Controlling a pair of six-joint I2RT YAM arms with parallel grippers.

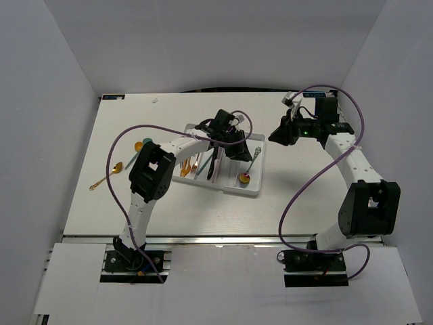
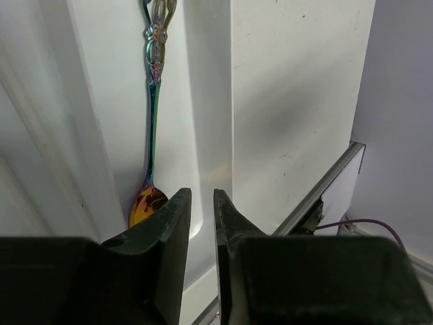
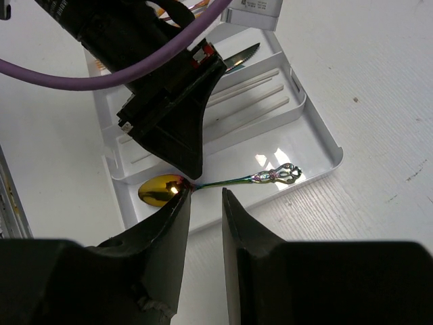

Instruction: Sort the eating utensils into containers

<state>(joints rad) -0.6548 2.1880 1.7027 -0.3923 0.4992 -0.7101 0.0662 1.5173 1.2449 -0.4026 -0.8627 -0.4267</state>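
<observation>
Iridescent spoon in tray | left wrist: left gripper narrow, spoon outside it | right gripper narrow, empty

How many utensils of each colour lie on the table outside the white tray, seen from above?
Gold: 2, a gold spoon and a gold piece, partly hidden
Teal: 1, a teal piece, partly hidden
Total: 3

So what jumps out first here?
A rainbow-sheened spoon lying in the end compartment of the white tray, with the left gripper poised by its bowl. Left of the tray, a gold spoon lies loose on the table.
</observation>
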